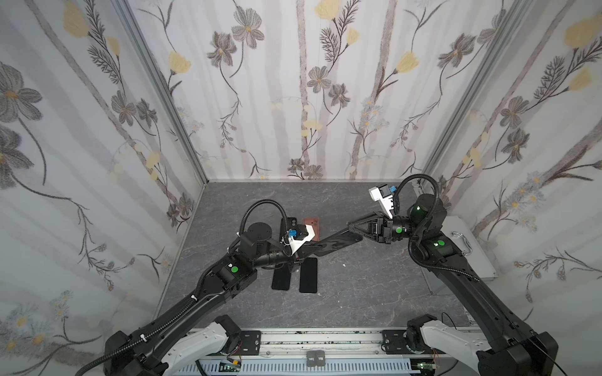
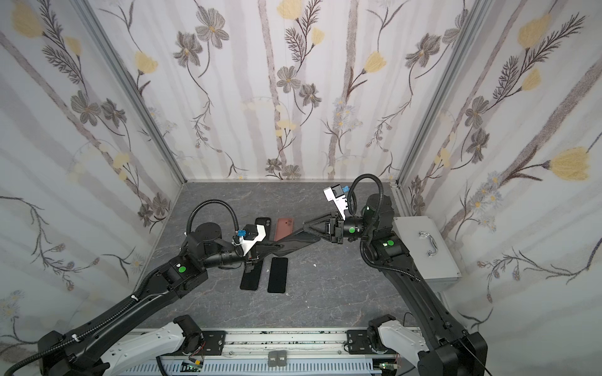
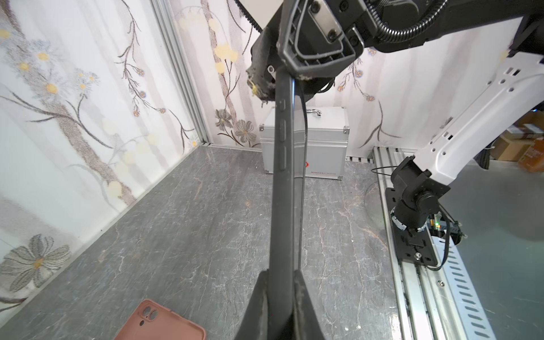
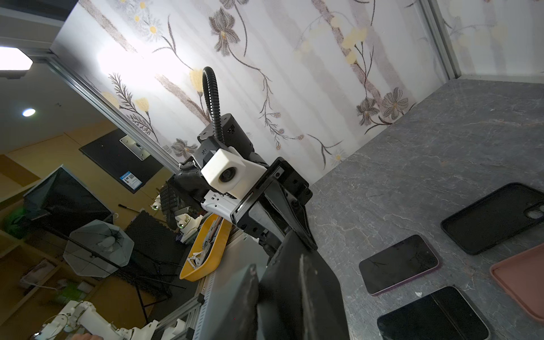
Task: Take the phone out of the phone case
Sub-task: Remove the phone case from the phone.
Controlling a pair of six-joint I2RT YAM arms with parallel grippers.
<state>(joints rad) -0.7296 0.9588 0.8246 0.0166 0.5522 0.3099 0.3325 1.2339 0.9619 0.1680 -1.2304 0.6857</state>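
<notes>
tops: high, looking down, whole table (image 1: 325, 309) (near-identical pair) | wrists: close, facing each other

left fingers (image 3: 304, 306) clamp the black cased phone (image 3: 284, 191) edge-on; right fingers (image 3: 262, 70) pinch its far end.

Matt grey marble-veined surface (image 1: 342, 293), glossy black glass-fronted phones (image 1: 308, 275), matt terracotta rubbery phone case (image 3: 160, 322), ribbed brushed-aluminium box (image 3: 321, 141) with chrome handle.

White fabric walls (image 1: 293, 97) printed with grey and yellow flowers are enclosing a grey marbled stone-look counter (image 1: 358, 286); aluminium corner posts (image 1: 156, 88) are framing them.
</notes>
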